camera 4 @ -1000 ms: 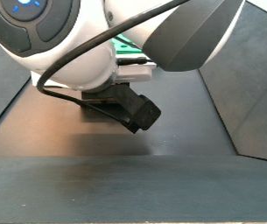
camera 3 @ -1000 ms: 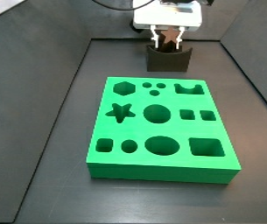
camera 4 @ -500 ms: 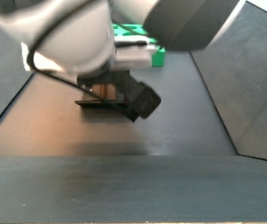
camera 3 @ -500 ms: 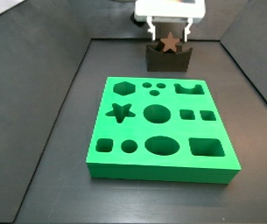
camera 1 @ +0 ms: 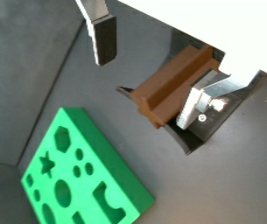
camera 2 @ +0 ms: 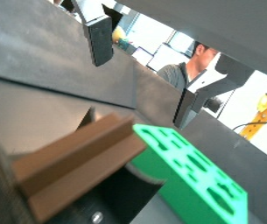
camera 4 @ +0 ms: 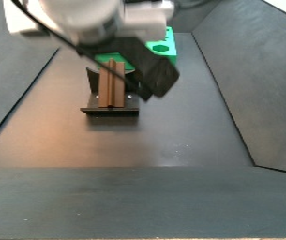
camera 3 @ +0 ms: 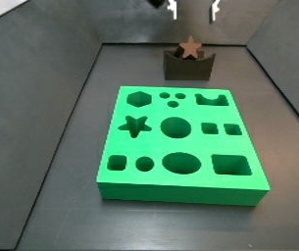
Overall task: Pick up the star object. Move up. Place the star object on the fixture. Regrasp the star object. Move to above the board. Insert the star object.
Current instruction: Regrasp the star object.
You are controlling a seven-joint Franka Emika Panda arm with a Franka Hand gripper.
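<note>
Gripper (camera 3: pixel 194 9) risen, seemingly empty; star object (camera 3: pixel 188 47) left on fixture (camera 3: pixel 187 67).

The dark floor (camera 3: pixel 60 186) carries the green board (camera 3: pixel 180 147) near its centre and the fixture (camera 3: pixel 186 67) at the far edge; the gripper (camera 3: pixel 192 8) hangs above, fingers apart.

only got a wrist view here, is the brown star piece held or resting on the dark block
Observer: Resting. In a side view the small brown star-profiled prism sits in the notch of the dark grey-olive fixture block.
Operator: where's the gripper
Observer: The gripper hangs above the prism, fingers apart, clear of it.
Operator: board touching the fixture
Observer: No, bare floor separates the bright green board from it.
</note>
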